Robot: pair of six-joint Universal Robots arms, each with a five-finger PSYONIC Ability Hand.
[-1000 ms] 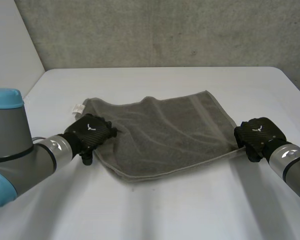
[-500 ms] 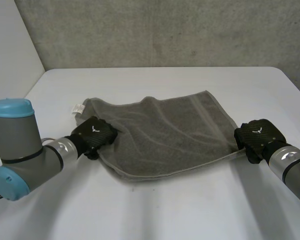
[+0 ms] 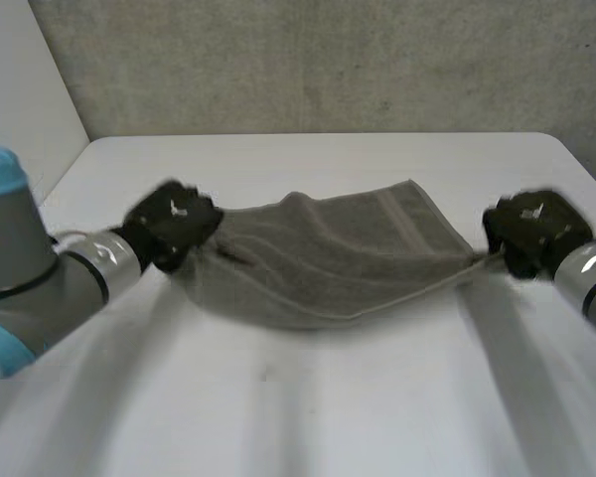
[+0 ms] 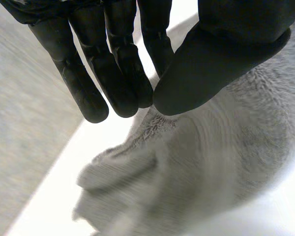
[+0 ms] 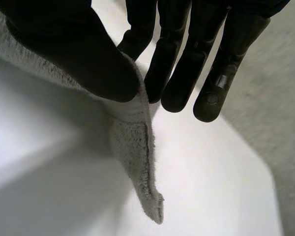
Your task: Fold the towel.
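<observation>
1. The grey towel (image 3: 343, 260) is spanned between the two hands over the white tabletop (image 3: 308, 407). One end is at the left hand (image 3: 171, 221) and the other at the right hand (image 3: 529, 227).
2. The left hand is closed on the towel. In the left wrist view, a bunched edge of cloth is pinched between the thumb (image 4: 211, 59) and the straight fingers (image 4: 120, 73). The rest of the cloth falls away below the palm in loose folds.
3. The right hand is likewise closed on the towel. In the right wrist view, a corner is clamped between the thumb (image 5: 83, 59) and the fingers (image 5: 174, 64), and a short hemmed flap hangs free beneath the thumb.
4. Between the hands, the near edge of the towel sags in a shallow curve, lowest about midway from one hand to the other.
5. The far portion of the towel is seen spread out beyond the hands. Whether the sagging middle touches the tabletop cannot be told.
</observation>
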